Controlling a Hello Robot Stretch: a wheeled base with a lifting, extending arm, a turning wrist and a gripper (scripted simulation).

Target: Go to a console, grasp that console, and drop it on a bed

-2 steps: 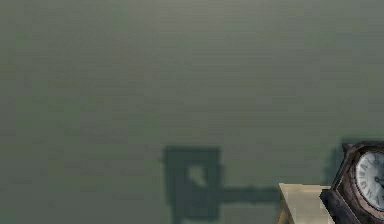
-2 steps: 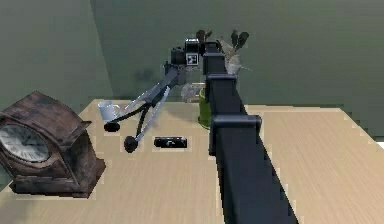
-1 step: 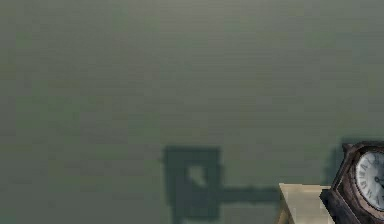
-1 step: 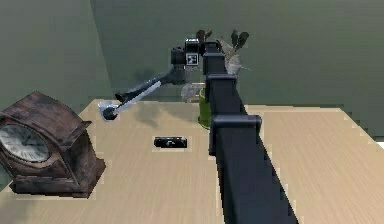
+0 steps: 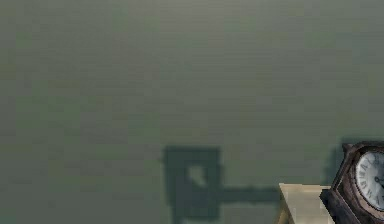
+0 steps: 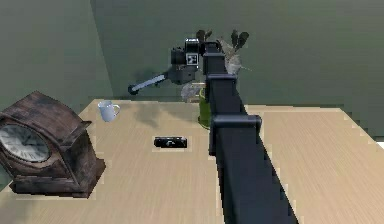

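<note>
A small flat black device (image 6: 172, 142) with pale marks lies on the light wooden table (image 6: 310, 150), near its middle. The dark arm (image 6: 238, 150) rises from the arm side view's bottom edge over the table. At its far end are the white marker squares (image 6: 190, 58), and the gripper (image 6: 138, 88) points left from there. The gripper holds a long thin grey rod with a dark tip. The gripper hangs farther back than the black device and above the table's far edge.
A dark wooden mantel clock (image 6: 45, 140) stands at the table's left end and appears again at the forward view's lower right (image 5: 362, 182). A white mug (image 6: 108, 112) stands beyond it. A green vase with dry stems (image 6: 204, 104) stands behind the arm. Ahead is wall (image 5: 150, 80).
</note>
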